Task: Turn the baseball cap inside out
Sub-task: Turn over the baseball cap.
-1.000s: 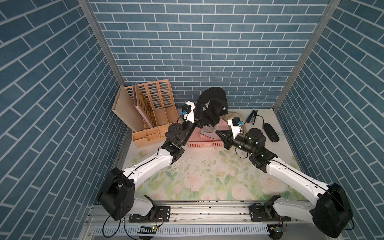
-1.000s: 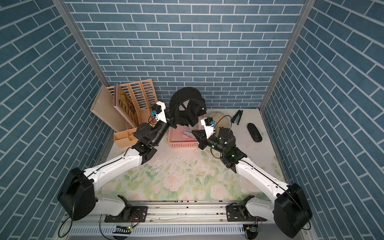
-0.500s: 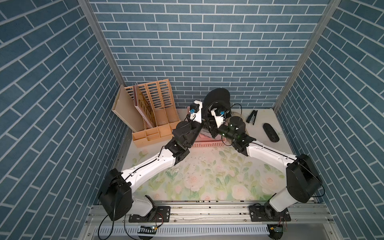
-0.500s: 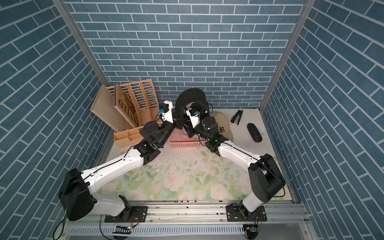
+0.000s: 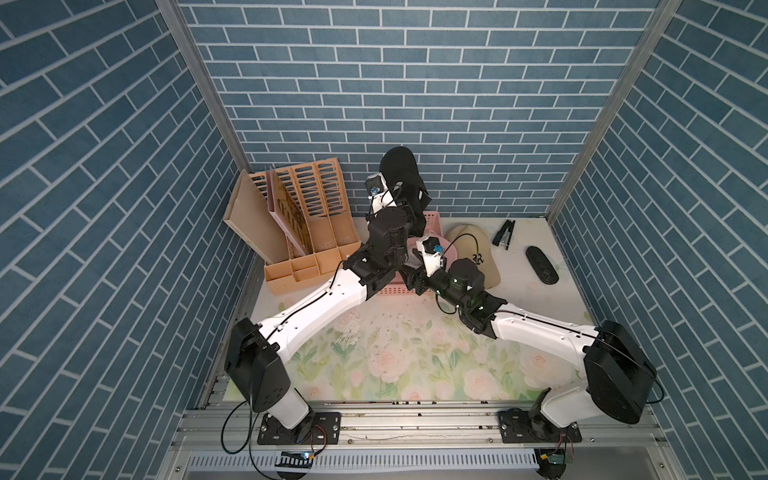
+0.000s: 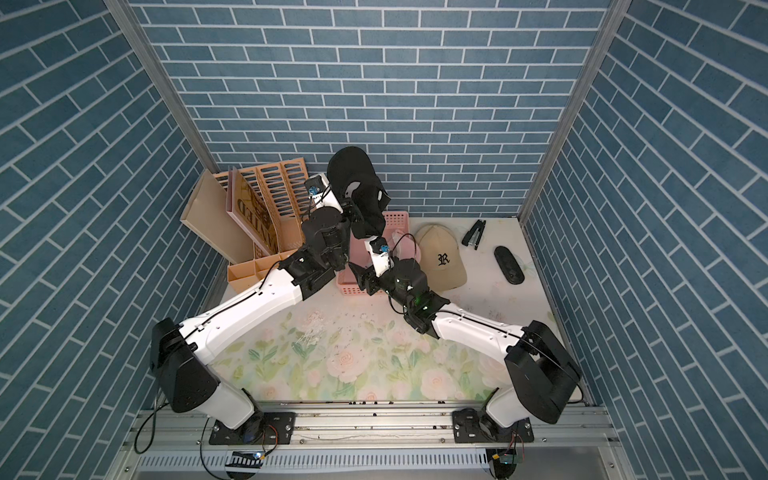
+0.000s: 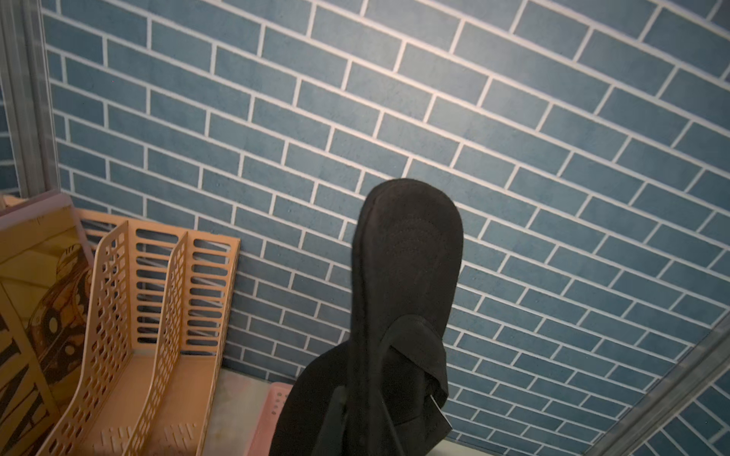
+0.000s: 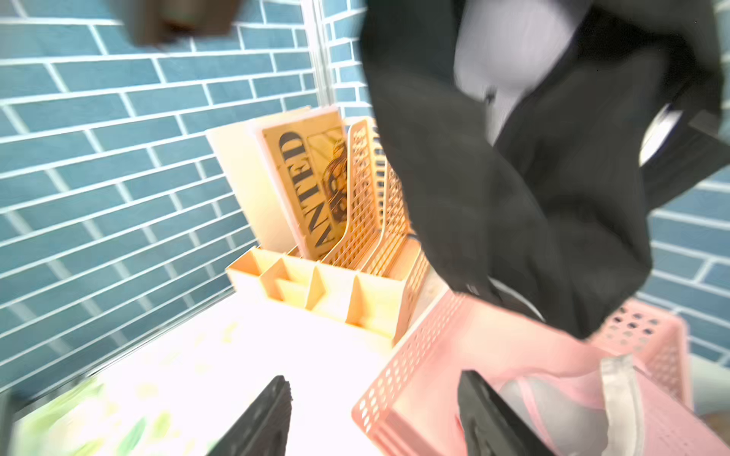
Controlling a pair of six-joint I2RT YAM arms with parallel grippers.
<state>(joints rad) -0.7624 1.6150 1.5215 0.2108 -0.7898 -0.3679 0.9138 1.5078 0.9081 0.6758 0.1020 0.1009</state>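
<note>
Floral-patterned bench (image 5: pixel 395 365). Landmark: pink perforated plastic basket (image 8: pixel 414 367).

- Black fabric baseball cap (image 5: pixel 401 174) hangs in the air above the basket's rear, clear of it.
- Left jaws: clamped on the cap where brim meets crown.
- Right jaws: apart and empty, low over the basket's front and below the cap.

Step in hand, as I judge it: the right jaws go for the crown. To do it well, enter the open underside, pinch the crown top, and draw it down through the opening while the left grip holds.

Cap: matte and soft, stitched brim upright, crown slumped and folded. A pale patch shows inside, too blurred to identify.
</note>
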